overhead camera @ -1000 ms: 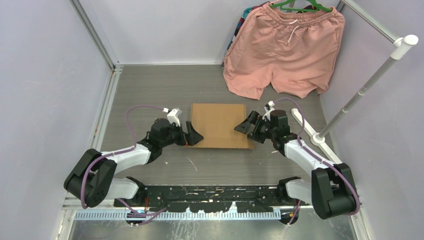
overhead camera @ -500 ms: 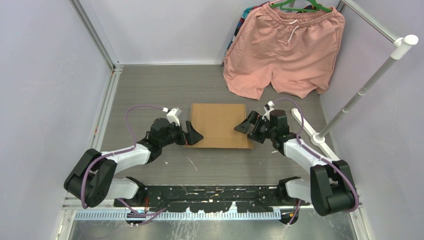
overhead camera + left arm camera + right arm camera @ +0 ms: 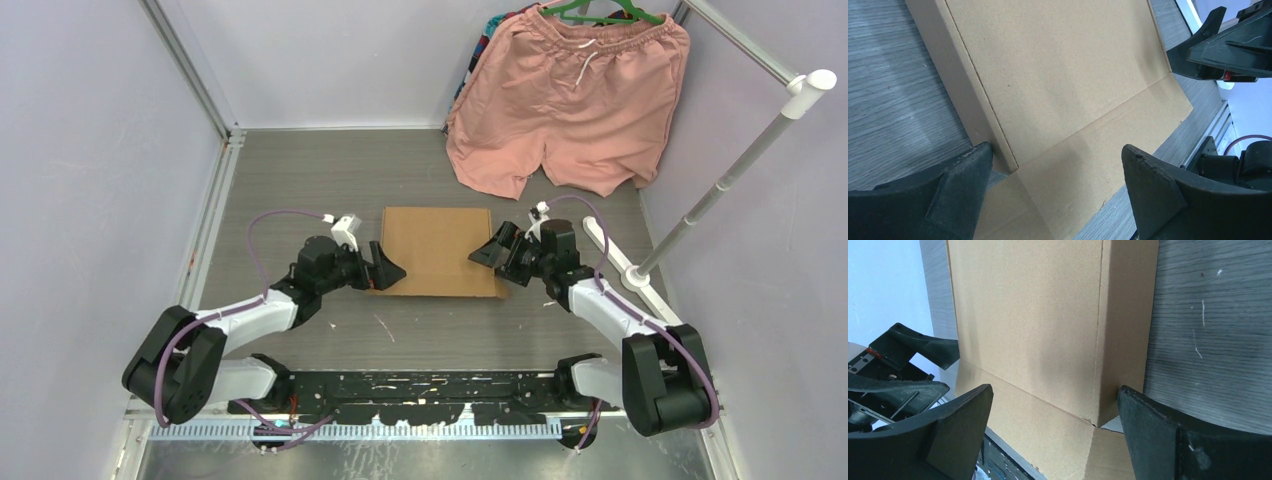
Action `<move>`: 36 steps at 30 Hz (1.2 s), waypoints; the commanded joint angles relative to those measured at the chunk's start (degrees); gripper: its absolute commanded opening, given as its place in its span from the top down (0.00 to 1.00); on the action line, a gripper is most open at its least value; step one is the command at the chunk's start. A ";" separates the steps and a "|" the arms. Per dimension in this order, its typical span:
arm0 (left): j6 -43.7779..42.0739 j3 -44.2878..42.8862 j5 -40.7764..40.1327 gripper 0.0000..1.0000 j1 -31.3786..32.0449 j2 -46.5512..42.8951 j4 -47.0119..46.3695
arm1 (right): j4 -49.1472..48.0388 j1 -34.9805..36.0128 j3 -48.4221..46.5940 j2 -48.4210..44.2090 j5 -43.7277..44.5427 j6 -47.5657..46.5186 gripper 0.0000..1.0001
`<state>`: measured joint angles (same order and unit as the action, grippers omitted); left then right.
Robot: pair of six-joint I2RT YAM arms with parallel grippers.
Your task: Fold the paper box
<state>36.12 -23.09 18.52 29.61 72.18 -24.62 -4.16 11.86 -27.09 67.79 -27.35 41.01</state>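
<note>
The paper box [image 3: 436,250] is plain brown cardboard and lies flat and closed on the grey table, with a front flap along its near edge. My left gripper [image 3: 388,271] is open and empty at the box's near left corner. In the left wrist view the jaws [image 3: 1055,150] straddle the corner and front flap of the box [image 3: 1058,75]. My right gripper [image 3: 488,250] is open and empty at the near right corner. In the right wrist view it [image 3: 1054,389] straddles that corner of the box [image 3: 1028,305]. I cannot tell whether either gripper touches the cardboard.
Pink shorts [image 3: 570,100] hang on a green hanger at the back right, their hem resting on the table. A white rack pole [image 3: 730,170] leans at the right, its base bar [image 3: 620,260] close to my right arm. Walls and metal rails enclose the table.
My left arm's elbow has shifted slightly left and down. Both grippers and the box stay almost where they were.
</note>
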 commanded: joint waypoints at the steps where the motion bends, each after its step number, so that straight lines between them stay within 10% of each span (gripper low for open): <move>1: 0.46 -0.89 1.93 0.00 -0.07 -2.44 -0.76 | -0.35 -0.15 -2.85 -2.48 -2.00 0.65 0.00; 36: 0.99 2.96 1.64 0.00 -0.07 -1.56 -2.53 | -3.42 -0.08 -0.35 0.76 -2.08 0.78 0.00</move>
<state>37.10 -20.64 19.27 29.61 71.11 -23.99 -4.45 11.81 -27.29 68.62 -28.21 41.17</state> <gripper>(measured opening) 0.996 0.996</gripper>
